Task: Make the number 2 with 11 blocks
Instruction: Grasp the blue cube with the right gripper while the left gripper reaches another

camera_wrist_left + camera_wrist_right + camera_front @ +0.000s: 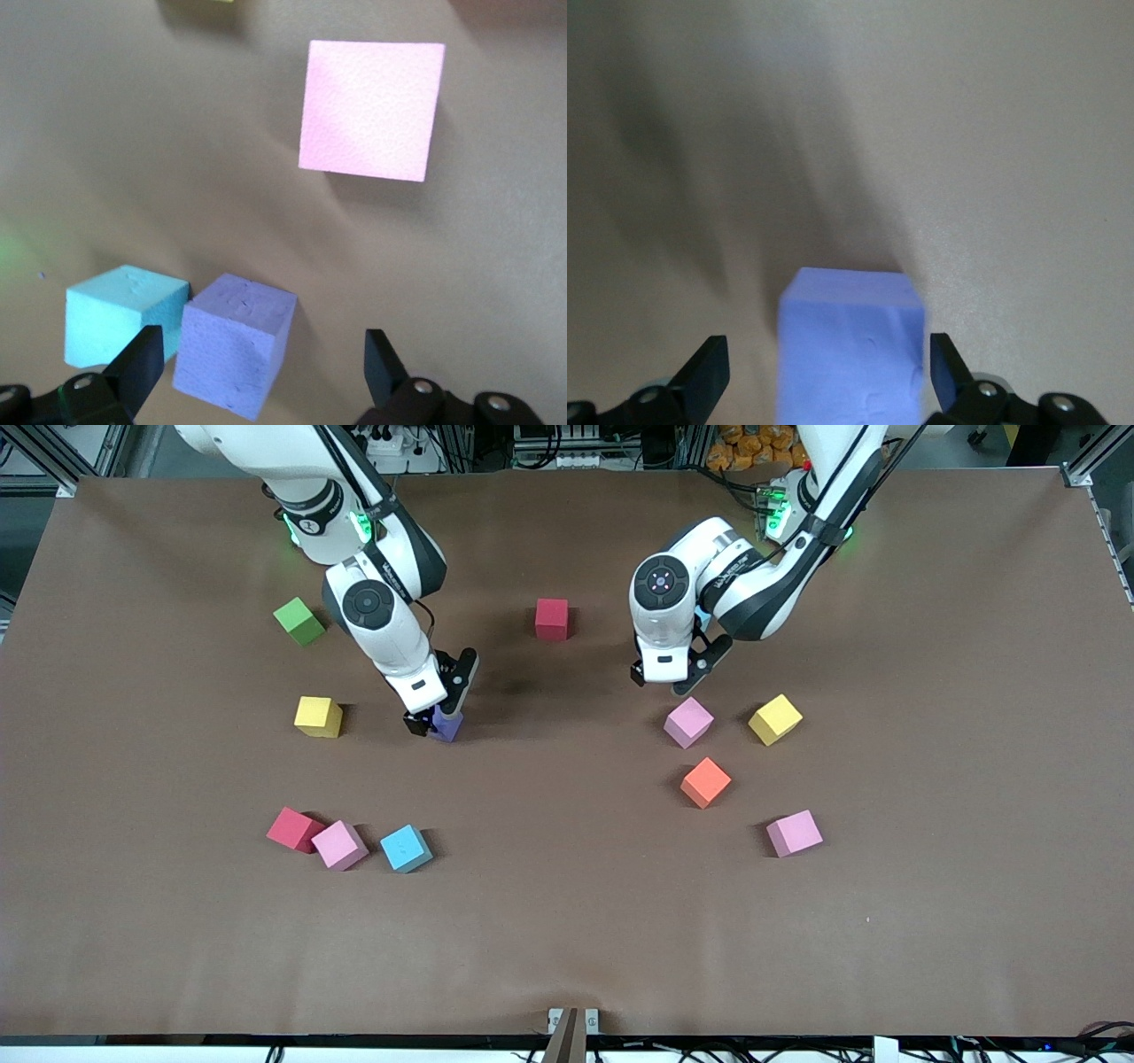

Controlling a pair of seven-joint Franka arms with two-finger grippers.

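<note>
Straddling a matte purple cube (446, 724), right tool (432, 722) fingers apart, left tool (663, 682) apart over brown table (567, 921).

Thirteen small matte cubes lie scattered on the table. A red one (551, 619) sits farthest from the front camera. A purple one (446, 724) lies flat between the right gripper's (431, 722) open fingers, a yellow one (318, 716) beside it. Nearer the camera, a red (295, 829) and a pink (339, 845) touch, light blue (406, 848) just beside. Toward the left arm's end lie pink (688, 722), yellow (775, 719), orange (705, 782) and pink (794, 833). In the left wrist view, another purple (233, 343) touches another light blue (122, 313).
</note>
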